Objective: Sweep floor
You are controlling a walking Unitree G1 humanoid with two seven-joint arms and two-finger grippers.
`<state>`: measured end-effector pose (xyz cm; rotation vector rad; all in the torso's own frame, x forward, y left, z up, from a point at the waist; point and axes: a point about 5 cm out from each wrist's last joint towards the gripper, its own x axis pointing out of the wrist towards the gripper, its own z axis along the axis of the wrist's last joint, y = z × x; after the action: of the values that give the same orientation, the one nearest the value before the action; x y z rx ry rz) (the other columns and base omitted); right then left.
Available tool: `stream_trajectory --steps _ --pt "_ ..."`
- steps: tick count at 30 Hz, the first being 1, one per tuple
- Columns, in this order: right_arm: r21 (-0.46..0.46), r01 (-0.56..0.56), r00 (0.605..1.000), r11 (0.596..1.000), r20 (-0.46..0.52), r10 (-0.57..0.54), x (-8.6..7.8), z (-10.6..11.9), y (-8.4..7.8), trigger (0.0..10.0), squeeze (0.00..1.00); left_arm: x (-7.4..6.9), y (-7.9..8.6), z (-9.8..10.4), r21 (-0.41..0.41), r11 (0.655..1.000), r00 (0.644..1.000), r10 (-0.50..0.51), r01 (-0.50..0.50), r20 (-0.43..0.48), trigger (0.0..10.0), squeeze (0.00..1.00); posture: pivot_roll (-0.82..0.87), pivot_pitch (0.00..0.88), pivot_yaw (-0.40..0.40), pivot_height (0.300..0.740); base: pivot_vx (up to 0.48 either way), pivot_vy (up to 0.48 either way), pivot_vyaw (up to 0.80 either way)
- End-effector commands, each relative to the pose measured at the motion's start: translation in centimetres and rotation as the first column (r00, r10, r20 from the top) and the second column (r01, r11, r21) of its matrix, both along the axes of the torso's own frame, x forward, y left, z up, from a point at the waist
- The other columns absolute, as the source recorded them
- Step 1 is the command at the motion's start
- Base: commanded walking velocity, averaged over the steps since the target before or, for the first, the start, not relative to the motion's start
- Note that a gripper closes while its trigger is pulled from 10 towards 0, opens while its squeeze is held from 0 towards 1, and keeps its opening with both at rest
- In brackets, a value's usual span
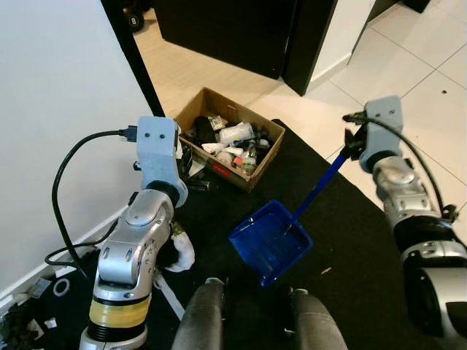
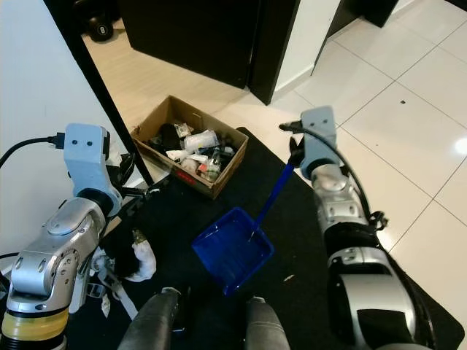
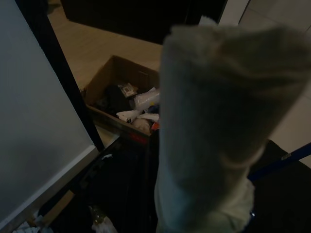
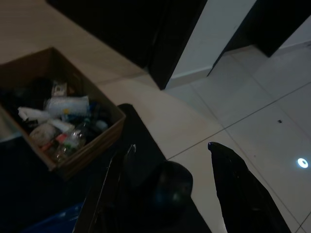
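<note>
The right gripper (image 4: 165,194) pinches the blue dustpan (image 1: 270,240) by its handle, pan resting on the black rug (image 1: 350,233) near the trash box (image 1: 230,138), while the left gripper (image 3: 209,145), fingers hidden, must next brush crumbs in.

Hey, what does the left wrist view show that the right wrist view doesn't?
Left wrist view alone: a pale cloth-wrapped handle close to the lens, and the white wall panel with its black edge. Right wrist view alone: the right gripper, its black fingers around the dustpan handle's dark round end, plus white floor tiles. Both: the cardboard box of trash and the black mat.
</note>
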<state>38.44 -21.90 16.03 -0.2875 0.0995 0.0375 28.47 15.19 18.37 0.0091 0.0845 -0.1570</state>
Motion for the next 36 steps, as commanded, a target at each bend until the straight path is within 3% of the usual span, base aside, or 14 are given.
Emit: stream_trajectory --steps 1,8,14,17,27,32,36 --pt "-0.018 -0.060 0.990 0.998 -0.131 0.057 -0.4 -1.8 -0.4 10.0 0.00 -0.1 0.2 -0.1 0.017 0.999 1.000 0.027 -0.028 0.010 10.0 0.00 0.07 0.244 -0.008 0.740 0.000 0.000 0.00" --pt "-0.025 -0.163 0.949 0.986 -0.277 0.150 -0.8 -2.7 -1.7 10.0 0.00 0.0 0.4 -0.1 0.016 0.999 0.999 0.037 -0.037 0.014 10.0 0.00 0.08 0.232 -0.011 0.740 0.000 0.000 0.00" --pt "-0.001 -0.200 0.952 0.980 -0.235 0.194 -0.5 -1.8 -1.6 10.0 0.00 0.0 0.5 0.0 0.018 0.999 0.999 0.046 -0.046 0.018 10.0 0.00 0.09 0.226 -0.016 0.740 0.000 0.000 0.00" --pt "0.036 -0.268 0.942 0.963 -0.201 0.270 -0.2 -0.9 -1.2 10.0 0.00 -0.2 0.9 0.0 0.022 0.998 0.998 0.058 -0.059 0.022 10.0 0.00 0.10 0.226 -0.018 0.740 0.000 0.000 0.00" --pt "0.080 -0.276 0.933 0.958 -0.219 0.287 0.2 -0.7 -0.5 10.0 0.00 -0.9 1.6 0.1 0.039 0.996 0.997 0.080 -0.080 0.015 10.0 0.00 0.14 0.263 -0.012 0.740 0.000 0.000 0.00" --pt "0.122 -0.318 0.902 0.940 -0.267 0.340 0.0 -1.5 0.4 10.0 0.00 -1.5 2.0 0.1 0.052 0.994 0.996 0.093 -0.093 0.007 10.0 0.00 0.17 0.281 -0.015 0.740 0.000 0.000 0.00" --pt "0.122 -0.327 0.899 0.937 -0.265 0.349 0.2 -1.3 0.7 10.0 0.00 -1.8 2.3 0.2 0.059 0.993 0.994 0.106 -0.106 0.008 10.0 0.00 0.19 0.291 -0.020 0.740 0.000 0.000 0.00"
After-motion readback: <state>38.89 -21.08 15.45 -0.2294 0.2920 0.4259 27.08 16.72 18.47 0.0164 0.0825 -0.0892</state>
